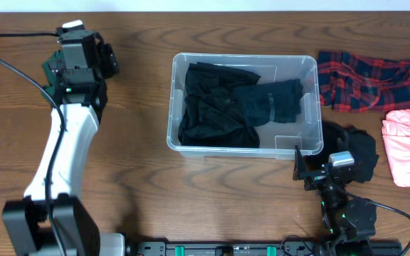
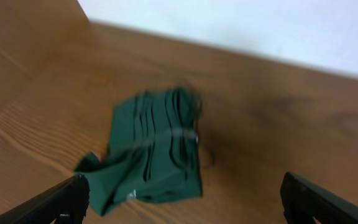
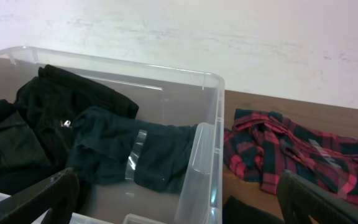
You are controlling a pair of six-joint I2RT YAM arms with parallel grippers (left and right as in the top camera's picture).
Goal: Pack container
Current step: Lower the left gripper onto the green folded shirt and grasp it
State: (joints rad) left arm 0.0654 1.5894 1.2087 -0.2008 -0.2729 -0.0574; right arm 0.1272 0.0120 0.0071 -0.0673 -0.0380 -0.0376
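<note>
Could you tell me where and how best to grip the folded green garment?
Probably grip the folded green garment across its banded middle, coming straight down from above: it lies flat on the table, a compact bundle.

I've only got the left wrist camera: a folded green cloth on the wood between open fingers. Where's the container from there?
Observer: The container stands mid-table, to the robot's right of that green cloth.
Operator: What's inside it?
Observer: It holds dark clothes, piled toward its left side and middle.
Operator: Anything else outside it?
Observer: A red plaid cloth, a pink cloth and a black cloth lie on the table beyond its right wall.
</note>
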